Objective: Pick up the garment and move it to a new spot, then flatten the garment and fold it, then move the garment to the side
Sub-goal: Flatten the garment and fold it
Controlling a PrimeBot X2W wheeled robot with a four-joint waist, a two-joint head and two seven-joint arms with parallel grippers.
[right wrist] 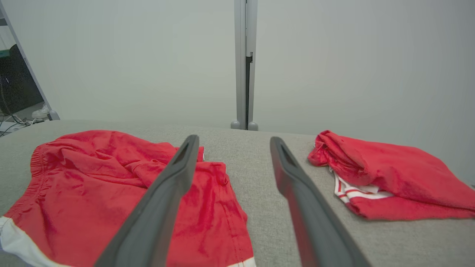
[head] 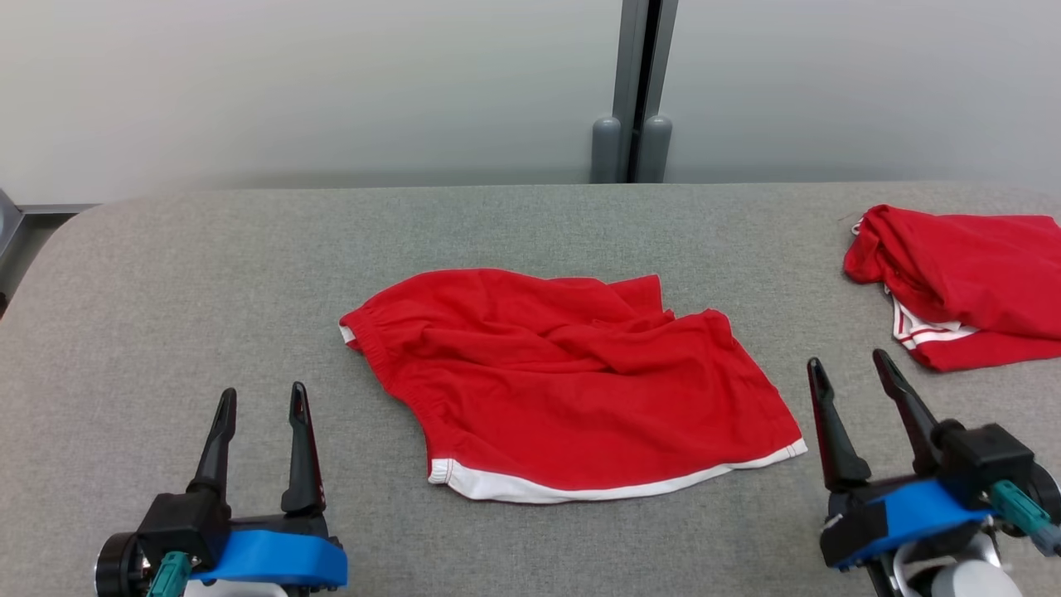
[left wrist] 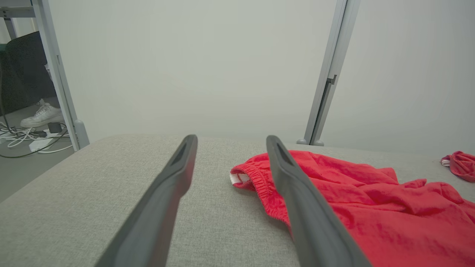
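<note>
1. State: red shorts (head: 572, 390) are seen rumpled at the middle of the grey table cover (head: 166, 282), between left gripper (head: 263, 391) and right gripper (head: 847, 359). Both sets of jaws are spread wide and nothing is held.
2. The second red garment (head: 961, 282), near the right gripper, could be grabbed by mistake.
3. Only the top layer may be pinched at the bunched folds, so flattening would be spoiled.
4. The grey table cover could be snagged by low fingertips.

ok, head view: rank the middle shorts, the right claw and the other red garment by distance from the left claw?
1. Shorts, centre, just right of the left claw.
2. Right claw, lower right.
3. Other red garment, far right, behind that claw.
</note>
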